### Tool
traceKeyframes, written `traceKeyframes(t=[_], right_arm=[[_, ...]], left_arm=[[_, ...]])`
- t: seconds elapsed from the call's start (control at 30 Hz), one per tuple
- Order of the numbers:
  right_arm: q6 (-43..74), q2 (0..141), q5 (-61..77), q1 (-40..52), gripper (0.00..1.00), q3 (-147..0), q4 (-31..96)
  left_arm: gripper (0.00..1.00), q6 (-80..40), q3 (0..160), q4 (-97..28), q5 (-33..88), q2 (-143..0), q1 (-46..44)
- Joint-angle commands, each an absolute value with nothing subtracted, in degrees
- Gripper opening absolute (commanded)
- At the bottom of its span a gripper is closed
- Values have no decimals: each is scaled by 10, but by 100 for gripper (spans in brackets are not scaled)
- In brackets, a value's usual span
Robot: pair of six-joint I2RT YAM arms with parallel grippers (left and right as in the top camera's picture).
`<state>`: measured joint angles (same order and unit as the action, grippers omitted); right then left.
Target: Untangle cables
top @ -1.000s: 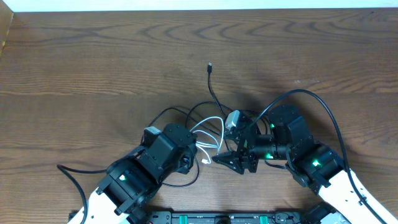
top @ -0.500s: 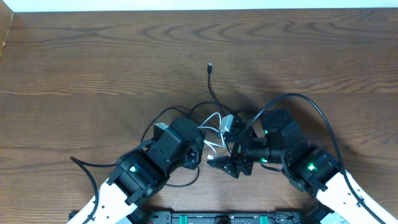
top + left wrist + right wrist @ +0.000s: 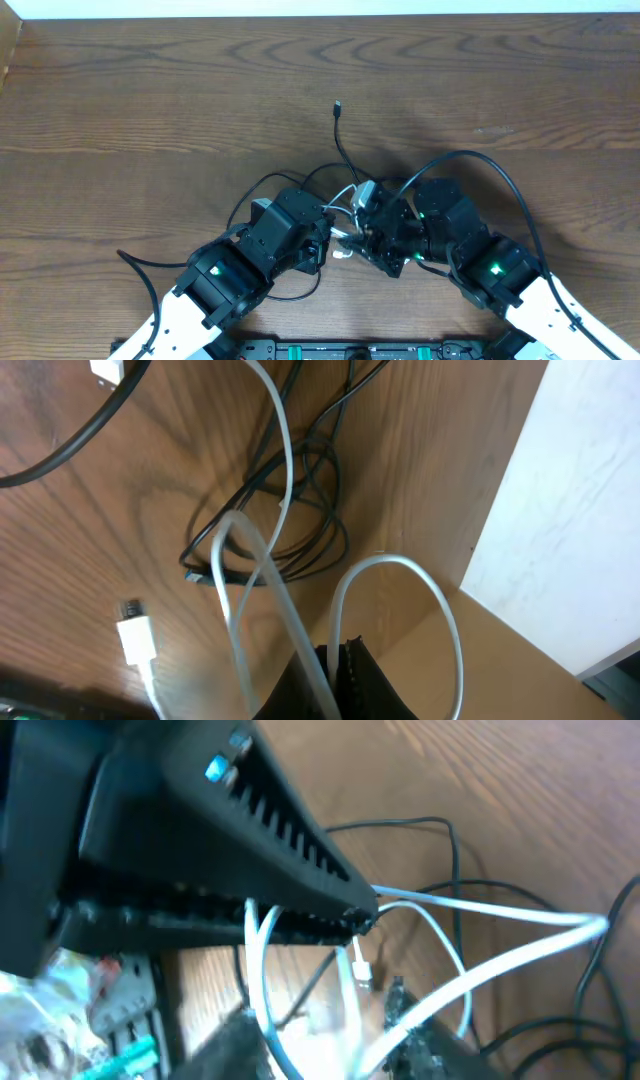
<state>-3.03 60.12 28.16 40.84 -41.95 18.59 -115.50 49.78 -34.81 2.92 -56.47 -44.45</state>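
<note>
the left hand (image 3: pixel 333 657) is clamped tight on the white cable (image 3: pixel 288 460), which loops up from its fingertips over the black cables (image 3: pixel 331 538) coiled on the worktop (image 3: pixel 150 100). the right hand (image 3: pixel 330 1042) is just beside it, fingers part-way apart with white strands running between them and nothing pinched. the bunch lies towards the near edge, about midway along it, with one black cable's plug end (image 3: pixel 337 105) reaching towards the far edge.
</note>
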Motion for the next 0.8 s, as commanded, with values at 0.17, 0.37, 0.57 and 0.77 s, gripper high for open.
traceKeyframes(t=[0.17,0.37,0.57,0.77], right_arm=[[-32,603,264,411,1,-423,189],[20,603,190,409,1,-423,190],[73,603,101,409,1,-423,190],[99,596,53,389,1,-431,191]], left_arm=[[17,-1156,509,-349,34,-559,-440],[55,-1143,509,-363,34,-560,-440],[76,-1045,509,-372,20,-560,-440],[82,-974,509,-373,-46,-560,-440]])
